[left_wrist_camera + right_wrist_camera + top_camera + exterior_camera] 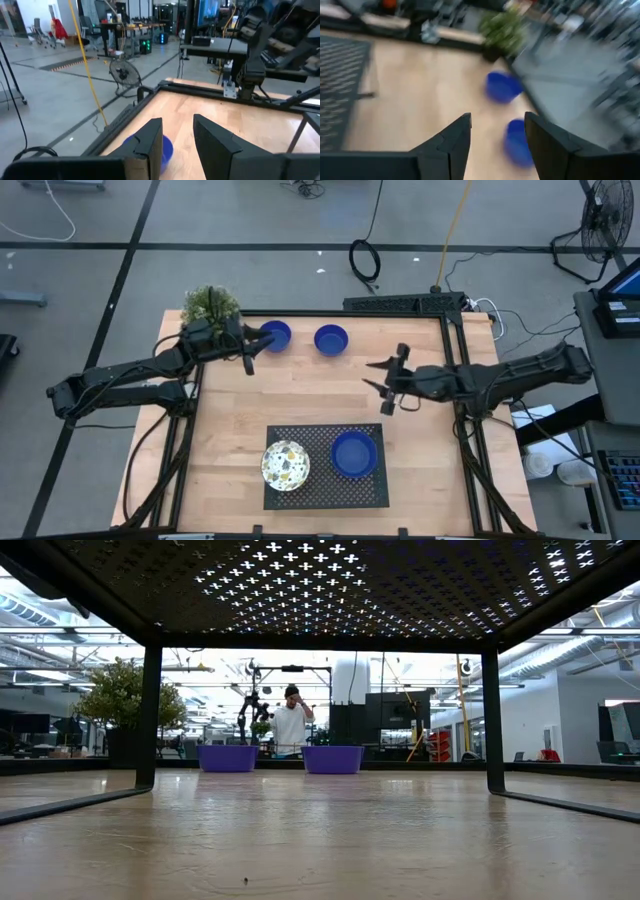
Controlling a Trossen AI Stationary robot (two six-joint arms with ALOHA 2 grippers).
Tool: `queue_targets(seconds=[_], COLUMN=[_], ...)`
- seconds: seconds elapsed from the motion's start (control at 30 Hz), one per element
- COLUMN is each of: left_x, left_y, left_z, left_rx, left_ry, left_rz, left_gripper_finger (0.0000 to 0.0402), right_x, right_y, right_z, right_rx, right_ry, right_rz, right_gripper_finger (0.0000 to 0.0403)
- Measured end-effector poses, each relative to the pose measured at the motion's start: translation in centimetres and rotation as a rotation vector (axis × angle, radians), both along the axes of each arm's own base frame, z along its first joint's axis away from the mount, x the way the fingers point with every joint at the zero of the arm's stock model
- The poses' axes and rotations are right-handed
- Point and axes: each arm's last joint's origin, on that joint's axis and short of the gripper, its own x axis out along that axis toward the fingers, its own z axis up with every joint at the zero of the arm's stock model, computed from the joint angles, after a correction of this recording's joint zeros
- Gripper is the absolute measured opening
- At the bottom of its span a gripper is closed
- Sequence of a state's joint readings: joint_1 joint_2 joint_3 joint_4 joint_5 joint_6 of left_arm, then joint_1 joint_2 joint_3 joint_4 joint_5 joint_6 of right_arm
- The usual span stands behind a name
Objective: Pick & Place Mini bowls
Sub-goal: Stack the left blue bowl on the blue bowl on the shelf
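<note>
Two blue mini bowls (275, 335) (331, 339) stand on the wood near the table's far edge; the low view shows them side by side (227, 758) (332, 759). A third blue bowl (354, 454) and a white floral bowl (285, 465) sit on the black perforated rack (325, 492) near the near edge. My left gripper (256, 346) (177, 120) is open just left of the left far bowl (164, 148). My right gripper (372, 377) (495, 116) is open over the table's middle, pointing at both far bowls (502, 86) (517, 142). No other floral bowls show.
A leafy potted plant (211, 306) stands at the far left corner, close behind my left gripper. The black table frame (405, 304) runs along the far and side edges. Bare wood (310, 395) lies between the far bowls and the rack. A person (291, 725) stands in the room beyond.
</note>
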State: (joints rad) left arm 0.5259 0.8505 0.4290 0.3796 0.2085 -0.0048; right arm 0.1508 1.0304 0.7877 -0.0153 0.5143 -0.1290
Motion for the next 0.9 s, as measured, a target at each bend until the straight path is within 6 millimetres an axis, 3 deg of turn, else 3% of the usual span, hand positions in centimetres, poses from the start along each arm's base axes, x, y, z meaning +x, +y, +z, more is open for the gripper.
queue_targets(seconds=[0.27, 0.53, 0.73, 0.9], left_x=[0.1, 0.2, 0.9, 3.6], left_y=[-0.1, -0.4, 0.8, 2.4], left_z=[0.1, -0.2, 1.3, 1.7], left_rx=[-0.060, -0.176, -0.513, -0.552], left_ry=[-0.034, -0.013, 0.318, 0.586], left_rz=[-0.008, -0.004, 0.245, 0.289], left_gripper_finger=[0.0113, 0.0113, 0.0114, 0.0121], right_x=[-2.9, -5.0, -5.0, -5.0], right_y=[-2.1, -3.7, -4.3, -4.7], right_z=[-4.5, -6.6, -7.1, -7.1], right_rx=[-0.215, -0.269, -0.273, -0.264], right_ry=[-0.288, -0.344, -0.309, -0.309], right_rz=[-0.085, -0.171, -0.198, -0.182], right_gripper_finger=[0.0173, 0.0165, 0.0165, 0.0164])
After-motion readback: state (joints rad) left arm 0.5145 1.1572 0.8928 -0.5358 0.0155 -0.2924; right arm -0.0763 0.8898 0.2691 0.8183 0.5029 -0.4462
